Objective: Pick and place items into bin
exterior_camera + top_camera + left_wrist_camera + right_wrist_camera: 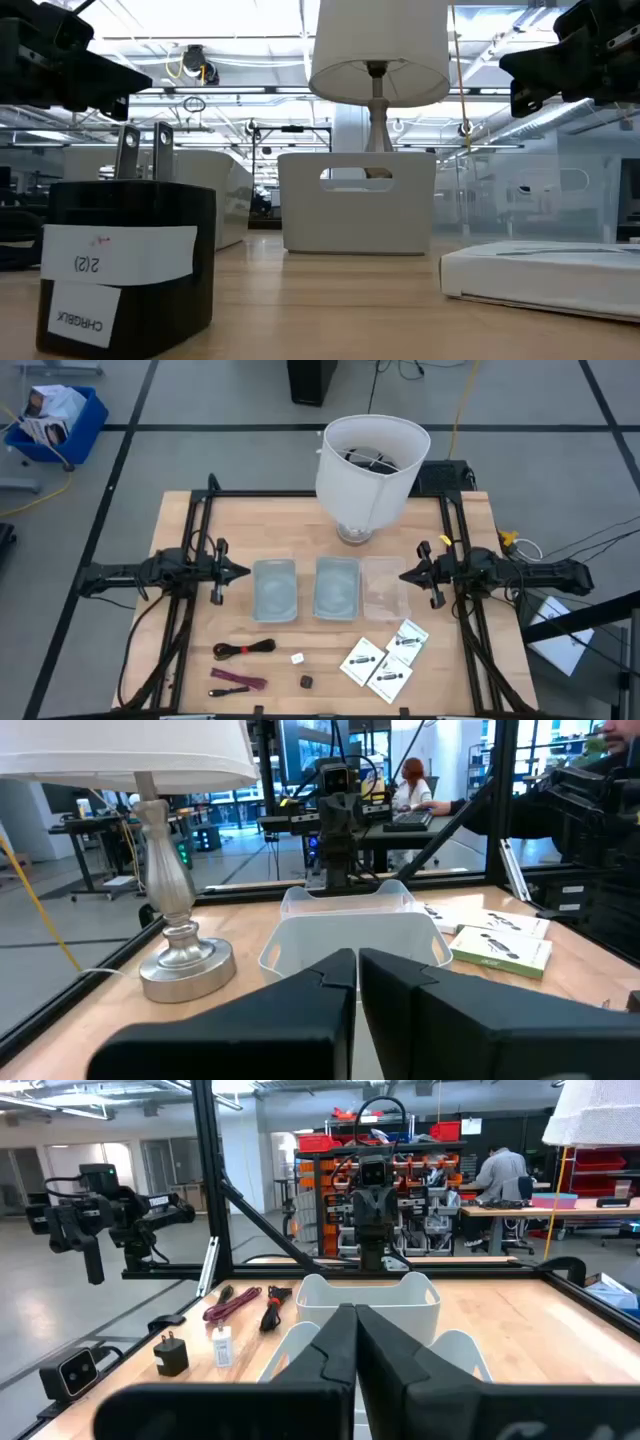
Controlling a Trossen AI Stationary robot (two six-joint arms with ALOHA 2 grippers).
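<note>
The items lie near the table's near edge. In the high view I see a black coiled cable [245,650], a magenta cable [237,680], a tiny white piece [297,657], a small black cube [307,682] and white printed packets [385,656]. The right wrist view shows the cables [235,1305], the cube [172,1352] and the white piece [222,1348]. The cube [125,265] stands close in the low view. My left gripper [240,571] [355,970] hovers shut, left of the bins. My right gripper [405,574] [352,1330] hovers shut, right of them.
Three bins stand side by side at the table's middle: two pale grey ones [275,589] [337,587] and a clear one [385,585]. A white-shaded lamp [370,460] stands behind them near the far edge. Black frame rails run along both sides of the table.
</note>
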